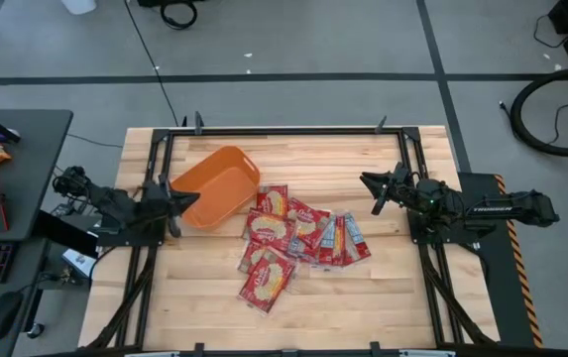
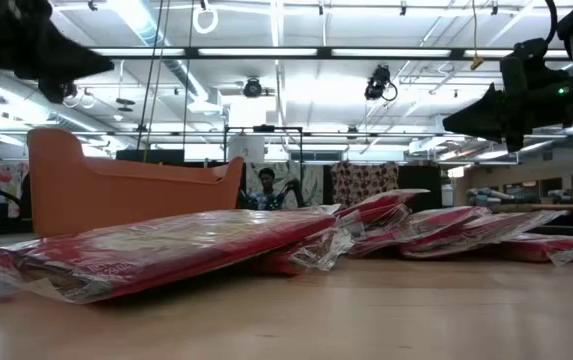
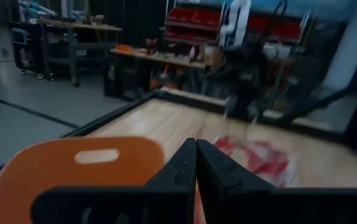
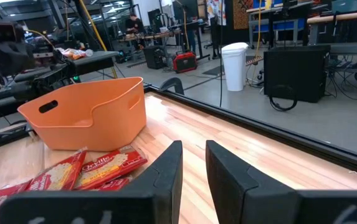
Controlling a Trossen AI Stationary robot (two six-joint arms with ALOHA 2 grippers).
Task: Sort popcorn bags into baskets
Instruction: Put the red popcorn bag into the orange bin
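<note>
Bright, even light falls from ceiling strip lamps [image 2: 296, 52], which blow out to white in the low view. Shadows on the table [image 1: 293, 307] are faint. The left wrist view is dim and smeared with blur (the far background most), while the right wrist view stays sharp.

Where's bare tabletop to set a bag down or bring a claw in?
Free: the strip of table along the far edge right of the orange basket, the gap between the popcorn bags and the right claw, and the near edge on both sides of the pile. Crowded: centre pile, which nearly touches the basket; left claw sits beside the basket.
</note>
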